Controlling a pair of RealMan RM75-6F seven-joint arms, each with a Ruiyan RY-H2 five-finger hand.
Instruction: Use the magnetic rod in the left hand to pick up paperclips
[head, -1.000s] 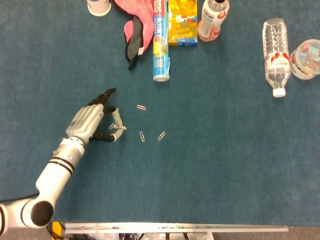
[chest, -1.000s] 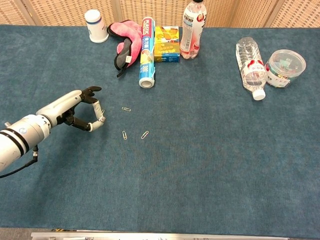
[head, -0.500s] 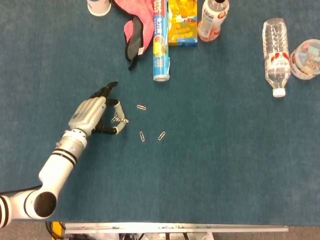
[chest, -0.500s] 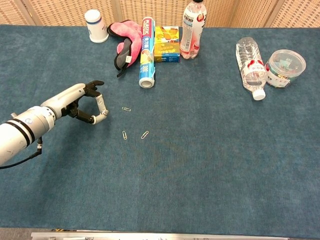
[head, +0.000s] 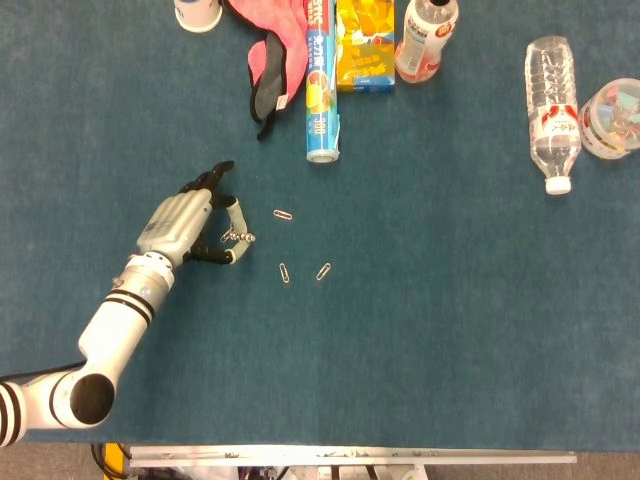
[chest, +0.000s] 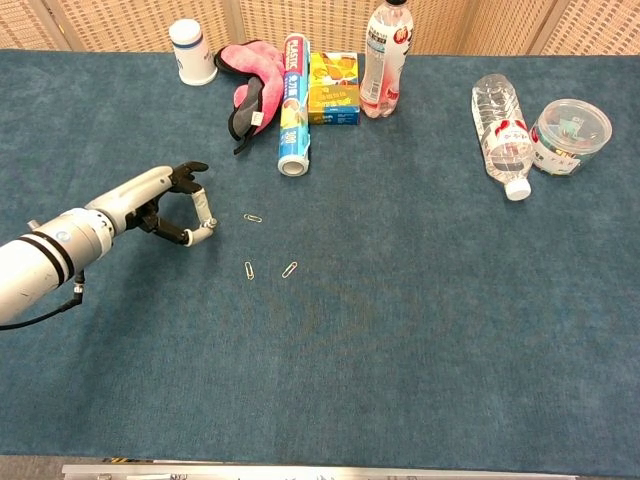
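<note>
The left hand is pinching the short magnetic rod between thumb and curled fingers, its other fingers spreading forward, with paperclips clinging at the rod's tip. Three loose paperclips are lying on the blue table just right of it.

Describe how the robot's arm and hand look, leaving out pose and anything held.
Only one arm shows. The left arm is a smooth white tube with black rings near the wrist and a grey round joint at the elbow. A thin black cable hangs under it in the chest view. The left hand has a silver-grey back and black fingers, the thumb and one finger each with a pale segment. The right arm and hand are out of view.
</note>
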